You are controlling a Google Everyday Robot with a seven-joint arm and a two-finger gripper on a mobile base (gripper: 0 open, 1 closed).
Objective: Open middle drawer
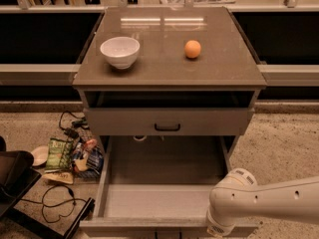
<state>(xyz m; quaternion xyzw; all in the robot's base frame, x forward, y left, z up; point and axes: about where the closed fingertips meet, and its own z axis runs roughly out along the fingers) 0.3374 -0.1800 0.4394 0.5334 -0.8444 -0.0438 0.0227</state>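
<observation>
The tool (218,229) sits at the front lip of the pulled-out middle drawer (159,201), whose tray lies toward eleven o'clock; its grip cannot be told.

Desk (164,68) top: smooth grey, semi-gloss, pale light streaks at 12 o'clock. Bowl (120,52): white, glossy, ceramic-looking. Orange fruit (193,49): matt skin. Middle drawer (159,200), pulled out: plain matt grey tray, smooth. Arm (269,203) at 5 o'clock: smooth white plastic-looking shell, satin sheen. The claw is not visible, the arm being cut off at the bottom edge. Floor (284,143): rough, speckled. Packets (75,156) at 8 o'clock: crinkled, shiny.
</observation>
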